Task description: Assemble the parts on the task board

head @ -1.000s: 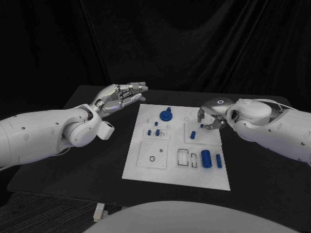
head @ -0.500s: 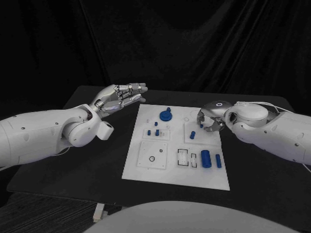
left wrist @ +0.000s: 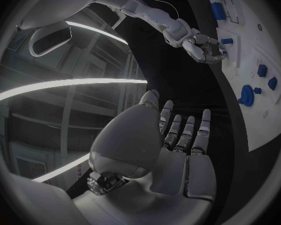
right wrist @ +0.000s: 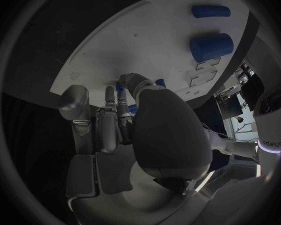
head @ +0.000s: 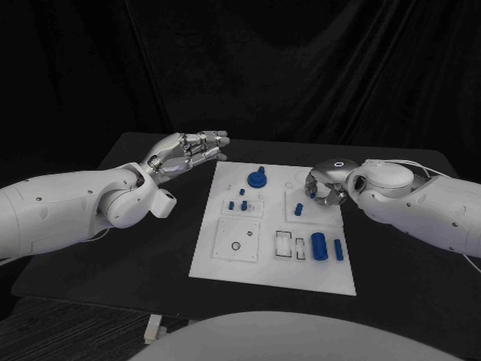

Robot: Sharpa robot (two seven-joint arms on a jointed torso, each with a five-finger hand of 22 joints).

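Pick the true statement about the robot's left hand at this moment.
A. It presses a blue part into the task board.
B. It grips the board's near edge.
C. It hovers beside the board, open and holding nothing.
C: the left hand hangs off the far left corner of the task board, fingers apart and empty.

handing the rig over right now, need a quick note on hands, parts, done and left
Left hand: open, raised beside the task board, holding nothing.
Right hand: fingers curled down over the board's right side next to a small blue peg; whether it holds anything cannot be told.
Parts: blue round part at the far end, two blue cylinders lying near the front right.
Done: cannot tell which parts are seated.
Left: the cylinders look unplaced.
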